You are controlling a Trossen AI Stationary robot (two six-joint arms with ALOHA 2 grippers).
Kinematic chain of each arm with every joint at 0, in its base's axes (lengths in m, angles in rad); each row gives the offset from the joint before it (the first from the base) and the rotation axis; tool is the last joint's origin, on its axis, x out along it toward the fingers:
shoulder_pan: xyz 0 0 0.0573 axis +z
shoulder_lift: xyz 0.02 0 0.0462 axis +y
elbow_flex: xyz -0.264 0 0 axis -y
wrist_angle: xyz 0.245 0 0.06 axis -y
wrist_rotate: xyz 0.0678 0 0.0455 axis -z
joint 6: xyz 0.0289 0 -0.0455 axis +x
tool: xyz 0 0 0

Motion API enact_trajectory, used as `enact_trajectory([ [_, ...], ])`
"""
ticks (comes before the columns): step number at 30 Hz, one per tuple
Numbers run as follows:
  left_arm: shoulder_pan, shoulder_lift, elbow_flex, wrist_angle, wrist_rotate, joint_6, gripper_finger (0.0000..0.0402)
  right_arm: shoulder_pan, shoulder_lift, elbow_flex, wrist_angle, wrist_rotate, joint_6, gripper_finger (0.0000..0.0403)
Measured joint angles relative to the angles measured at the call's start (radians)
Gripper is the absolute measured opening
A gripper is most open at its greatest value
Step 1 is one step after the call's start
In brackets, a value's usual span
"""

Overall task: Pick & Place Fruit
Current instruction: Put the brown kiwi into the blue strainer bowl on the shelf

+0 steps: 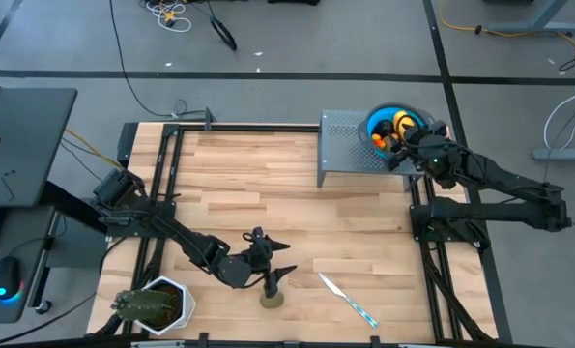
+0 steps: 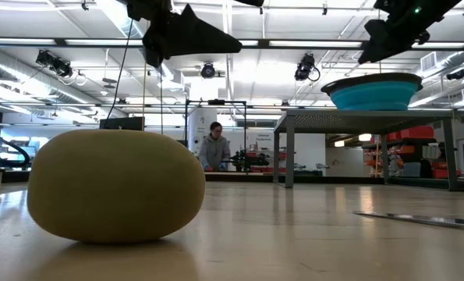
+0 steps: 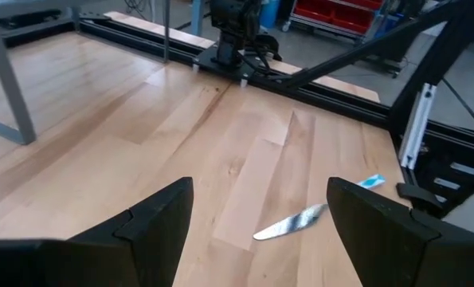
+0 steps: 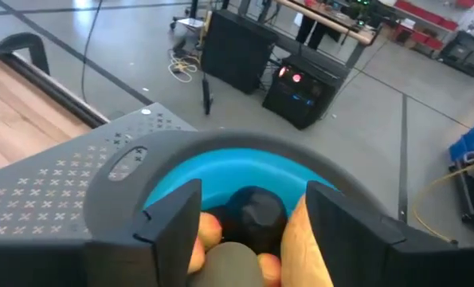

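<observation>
One olive-brown roundish fruit [image 1: 271, 302] rests on the wooden table near its front edge and looms close in the low view [image 2: 115, 187]. My left gripper [image 1: 279, 259] hangs open above it, clear of it [image 3: 260, 231]. A blue bowl [image 1: 376, 124] stands on a grey perforated stand [image 1: 350, 145] at the far right. In it lie a black ball [image 4: 256, 211], orange-red bits [image 4: 209, 231], another olive piece [image 4: 233, 267] and a yellow piece [image 4: 300, 247]. My right gripper [image 4: 252, 231] is open just over the bowl, its fingers either side of the fruit.
A slim knife with a light-blue handle [image 1: 348, 300] lies on the table right of the olive fruit. A spiky green plant in a white pot [image 1: 157, 304] stands at the near left corner. The middle of the table [image 1: 268, 184] is bare wood.
</observation>
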Motion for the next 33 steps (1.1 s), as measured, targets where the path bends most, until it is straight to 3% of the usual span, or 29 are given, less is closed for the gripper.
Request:
enact_trajectory([
  [4,-0.001,0.000,0.000,-0.001,0.032,0.000,0.0295,0.011,-0.020,0.000,0.007,-0.143,0.039,0.0245],
  [7,-0.001,0.000,0.000,-0.012,0.054,0.000,0.0295,0.028,-0.044,0.000,0.043,-0.413,0.075,0.0245],
  [12,-0.001,0.000,0.000,-0.041,0.117,0.009,0.0295,0.125,-0.027,-0.037,0.140,-0.977,-0.015,0.0245],
  [14,-0.001,0.000,0.000,-0.022,0.155,0.029,0.0295,0.195,-0.006,-0.070,0.168,-1.067,0.001,0.0245],
  [16,-0.001,0.000,0.000,0.008,0.196,0.070,0.0295,0.273,0.015,-0.099,0.183,-1.046,0.007,0.0245],
  [21,-0.003,0.000,0.037,0.036,0.244,0.139,0.0295,0.447,0.077,-0.139,0.188,-0.841,-0.007,0.0245],
  [29,-0.044,0.000,0.294,-0.425,0.181,0.176,0.0295,0.721,0.220,-0.139,0.332,-0.646,0.029,0.0245],
  [33,-0.065,0.000,0.340,-0.503,0.169,0.157,0.0295,0.820,0.325,-0.139,0.383,-0.567,0.027,0.0245],
])
